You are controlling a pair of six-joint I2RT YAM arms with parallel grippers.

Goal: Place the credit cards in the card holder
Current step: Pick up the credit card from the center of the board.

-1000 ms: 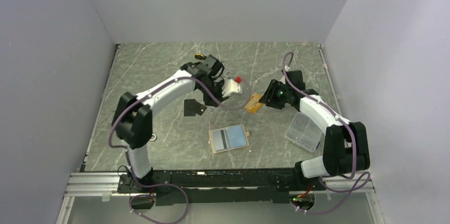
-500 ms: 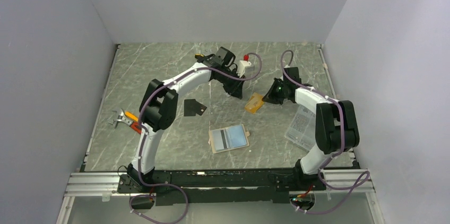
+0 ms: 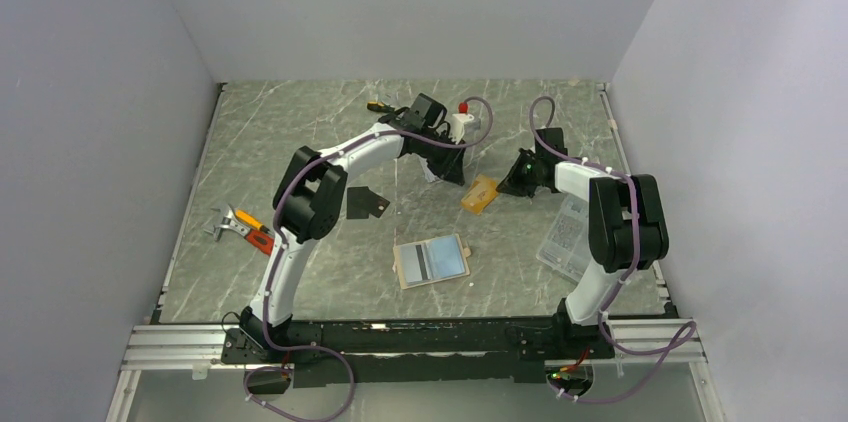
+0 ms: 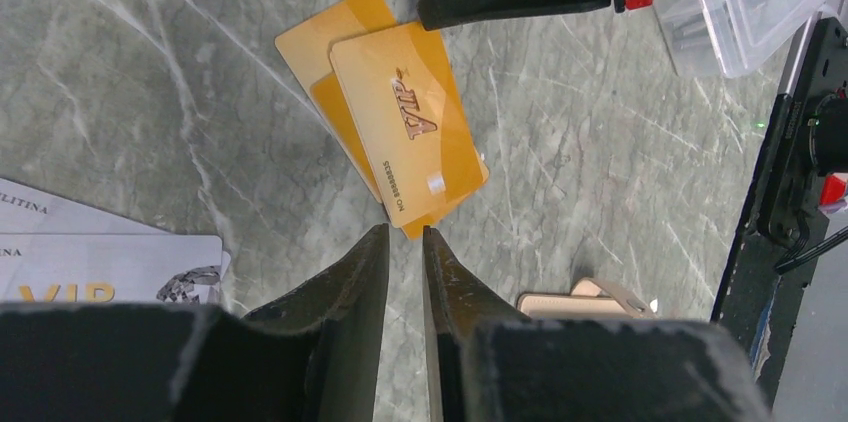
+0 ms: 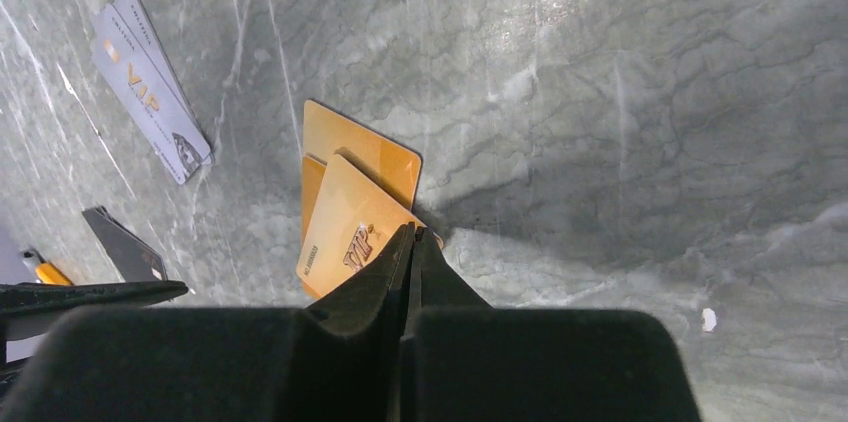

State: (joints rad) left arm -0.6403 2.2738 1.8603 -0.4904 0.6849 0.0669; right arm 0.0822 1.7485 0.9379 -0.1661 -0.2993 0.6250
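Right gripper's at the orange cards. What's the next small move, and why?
Probably lift the right gripper slightly. Its jaws are shut at the corner of the top orange card, which overlaps other orange cards; a small lift would show whether it is pinched before heading to the open card holder.

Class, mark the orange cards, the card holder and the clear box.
orange cards (image 4: 410,122), left wrist view, top card's face.
card holder (image 3: 404,267), top view, tan left panel.
clear box (image 3: 568,240), top view, middle.
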